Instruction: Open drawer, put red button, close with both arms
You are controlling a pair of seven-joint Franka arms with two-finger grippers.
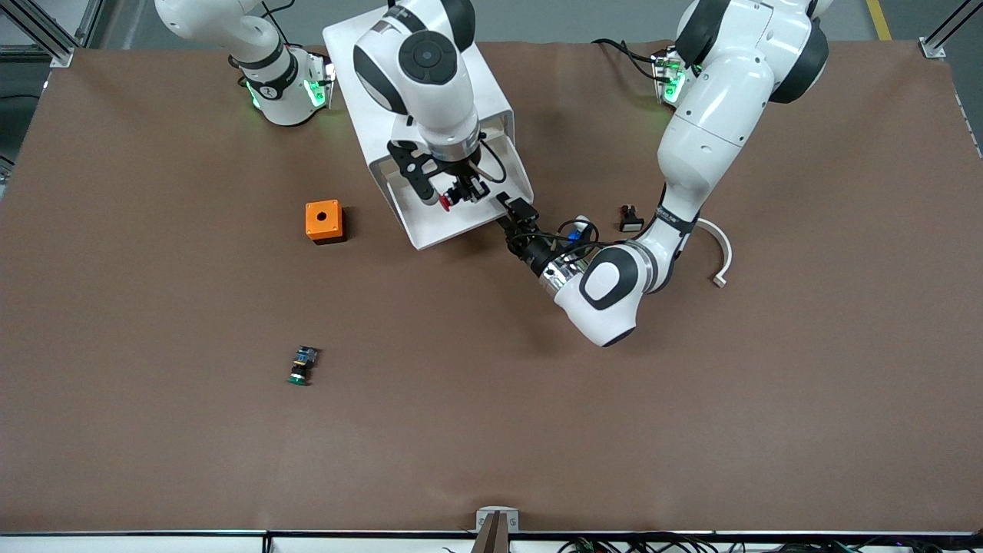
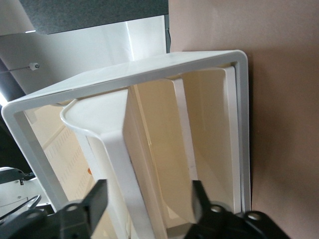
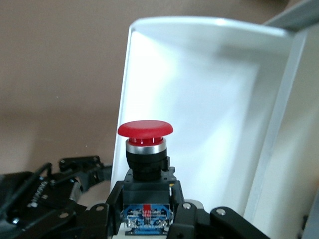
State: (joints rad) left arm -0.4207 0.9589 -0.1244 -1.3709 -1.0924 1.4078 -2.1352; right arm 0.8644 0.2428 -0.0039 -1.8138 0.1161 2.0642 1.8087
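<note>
A: Right wrist view first: the right gripper [image 3: 148, 211] pinches the red button [image 3: 145, 149] by its black-and-blue body, cap clear of the fingers, over the pulled-out top drawer [image 3: 199, 114].

B: And the left gripper [image 2: 148, 199]?

A: Fingers spread, one on each side of the drawer's front lip, gripping nothing. In the front view it sits at about four o'clock from the button.

B: What could go wrong?

A: I'd judge two things. Released from this height, the button could bounce or roll toward the drawer's rim. And the two grippers are near each other, so a careless retreat could clip the left one or nudge the drawer.

B: Counts?

A: Two arms, one cabinet [image 1: 418, 100], one red button, one green-capped button [image 1: 302, 365], one orange box [image 1: 323, 221], one small black part [image 1: 630, 219], one white curved piece [image 1: 720, 257].
</note>
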